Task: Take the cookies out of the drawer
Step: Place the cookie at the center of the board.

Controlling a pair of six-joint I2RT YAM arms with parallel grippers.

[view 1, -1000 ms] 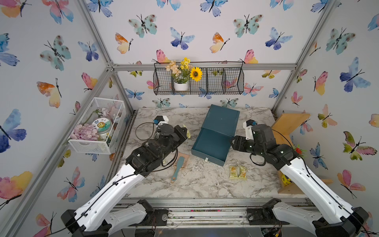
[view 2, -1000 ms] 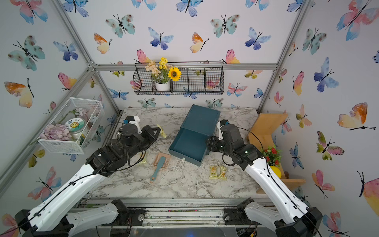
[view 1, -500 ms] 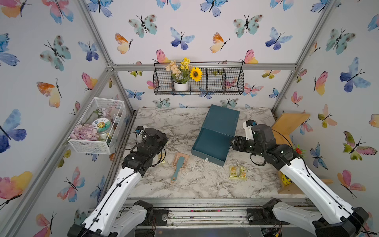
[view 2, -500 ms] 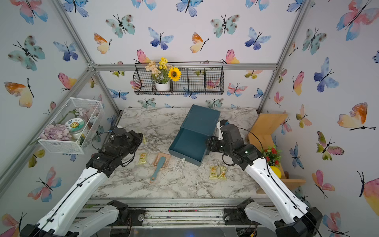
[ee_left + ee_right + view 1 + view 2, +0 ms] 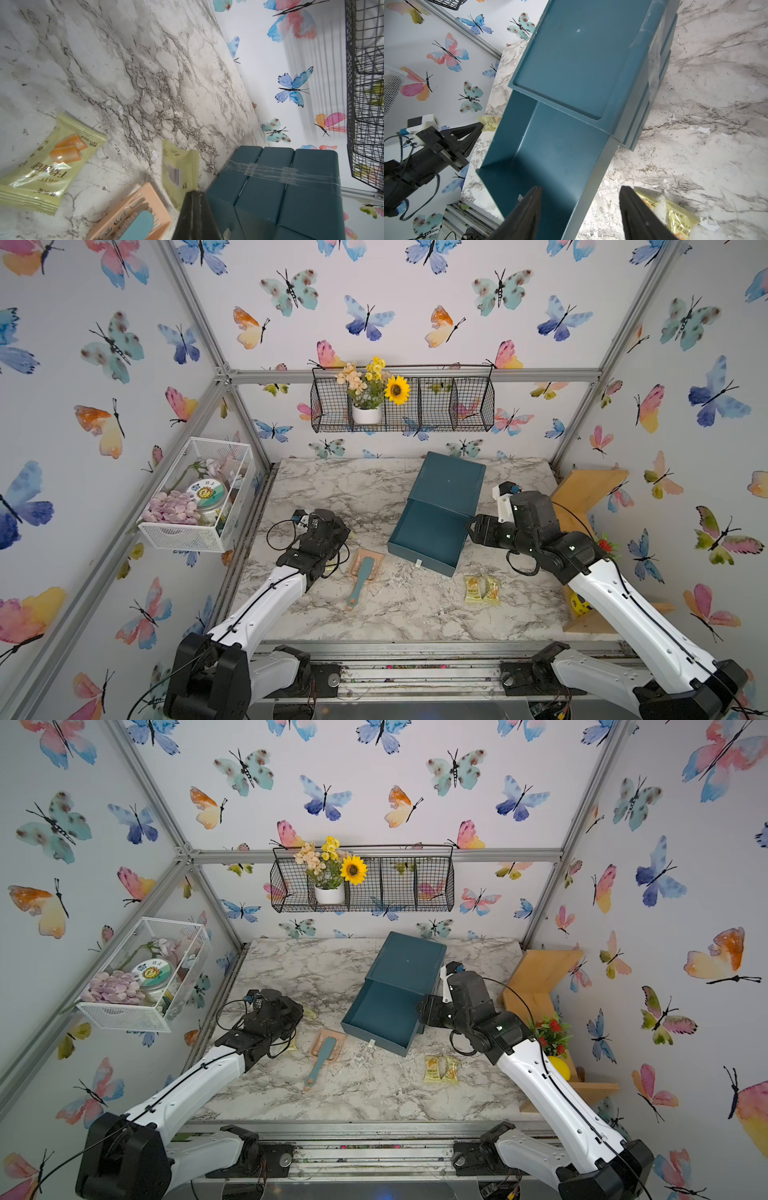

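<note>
The teal drawer [image 5: 428, 537] [image 5: 550, 145] stands pulled open from its cabinet [image 5: 451, 481], and the inside that shows is bare. My left gripper [image 5: 193, 192] [image 5: 477, 126] is shut on a pale yellow cookie packet [image 5: 178, 172] [image 5: 309, 1013], left of the drawer and above the table. Another cookie packet [image 5: 49, 164] [image 5: 292, 1046] lies on the table under that arm. Two more cookies [image 5: 481, 590] [image 5: 675, 216] lie in front of the drawer at the right. My right gripper [image 5: 580, 188] [image 5: 471, 531] is open and straddles the drawer's right wall.
A teal-handled brush on a peach dustpan [image 5: 363, 572] lies between the left arm and the drawer. A wooden stand [image 5: 582, 497] sits at the right edge. A white mesh basket [image 5: 195, 497] hangs on the left wall, and a black wire shelf [image 5: 403, 406] on the back wall.
My left arm has drawn back to the left, away from the drawer, with the packet in its jaws. The right arm has not moved.
</note>
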